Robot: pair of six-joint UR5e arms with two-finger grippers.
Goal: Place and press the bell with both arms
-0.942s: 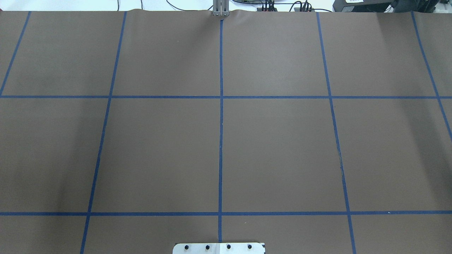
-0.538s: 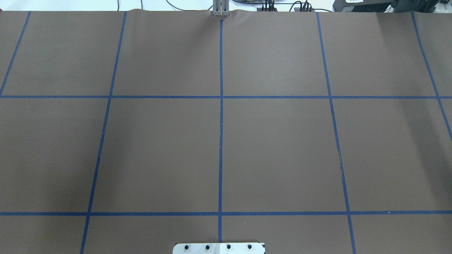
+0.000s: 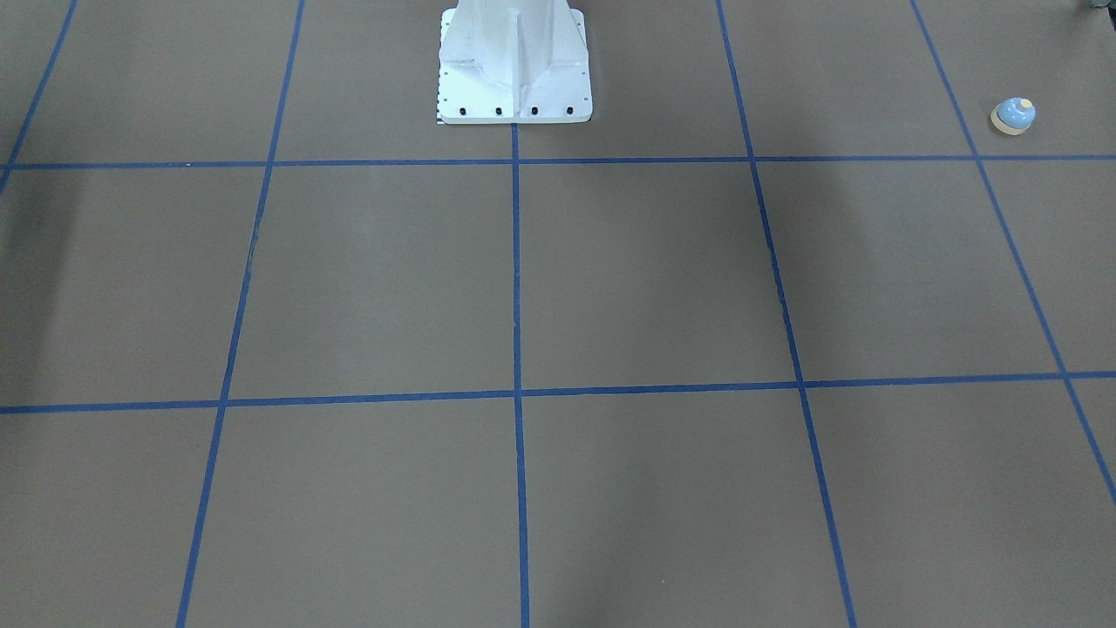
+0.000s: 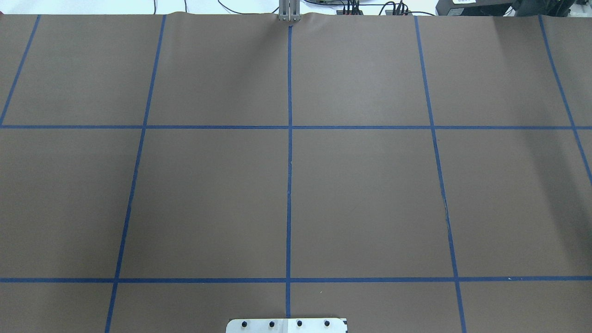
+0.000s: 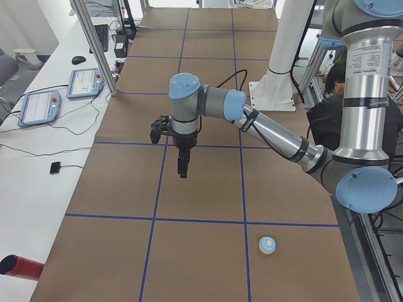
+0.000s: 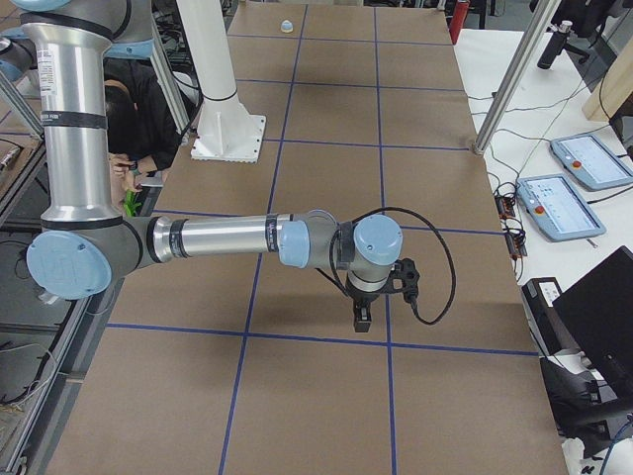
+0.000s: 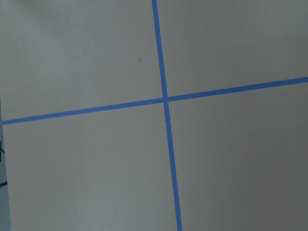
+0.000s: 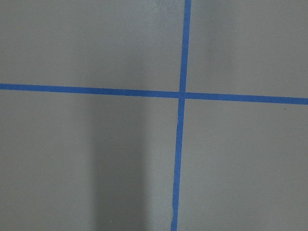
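The light-blue bell [image 3: 1013, 116] with a cream button stands upright on the brown table, near the robot's edge on its left side. It also shows in the exterior left view [image 5: 267, 245] and, tiny, in the exterior right view [image 6: 286, 26]. My left gripper [image 5: 182, 170] hangs pointing down above the table, well away from the bell. My right gripper [image 6: 362, 319] hangs pointing down over the table's other end. I cannot tell whether either is open or shut. Both wrist views show only brown paper and blue tape lines, save for the table's edge and a bit of cable beyond it in the left one.
The white pedestal base [image 3: 514, 70] stands at the robot's edge of the table. A person [image 5: 334, 107] sits behind the robot. Teach pendants [image 5: 85, 82] lie on the side desk, and a metal post [image 6: 504, 89] stands at the table's far edge.
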